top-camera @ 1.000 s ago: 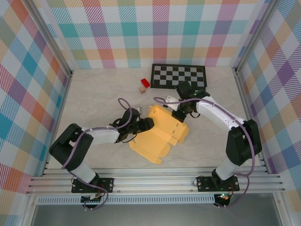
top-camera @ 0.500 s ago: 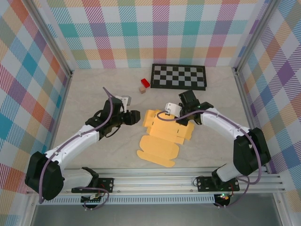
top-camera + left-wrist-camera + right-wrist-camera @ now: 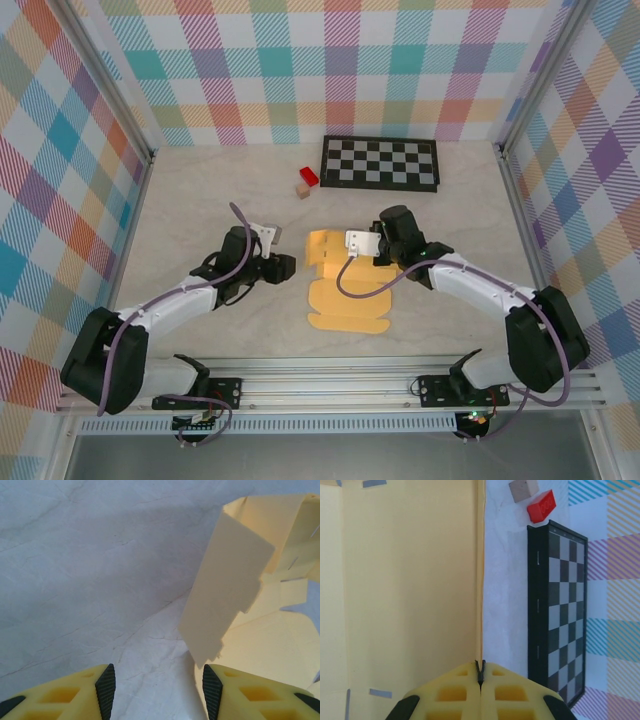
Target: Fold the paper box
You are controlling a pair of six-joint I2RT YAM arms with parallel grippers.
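Note:
The paper box [image 3: 345,300] is a yellow-orange card cut-out lying mid-table, partly folded, with one flap [image 3: 225,585] standing up. My right gripper [image 3: 372,250] is at its far right edge. In the right wrist view the right gripper [image 3: 480,672] is shut on the card's thin raised edge, and the broad panel [image 3: 405,580] spreads to the left. My left gripper [image 3: 288,268] sits just left of the card. In the left wrist view the left gripper [image 3: 157,690] is open with only bare table between its pads, the upright flap just ahead to the right.
A black-and-white checkerboard mat [image 3: 380,162] lies at the back. A small red block [image 3: 308,176] and a tan block [image 3: 302,190] sit to its left. They also show past the card's edge: mat [image 3: 557,605], red block [image 3: 541,506]. Plaid walls close in the table.
The left gripper has pulled back to the left, off the card. The right gripper has stayed nearly in place at the card's edge, and the card now lies more folded and closer to the near side.

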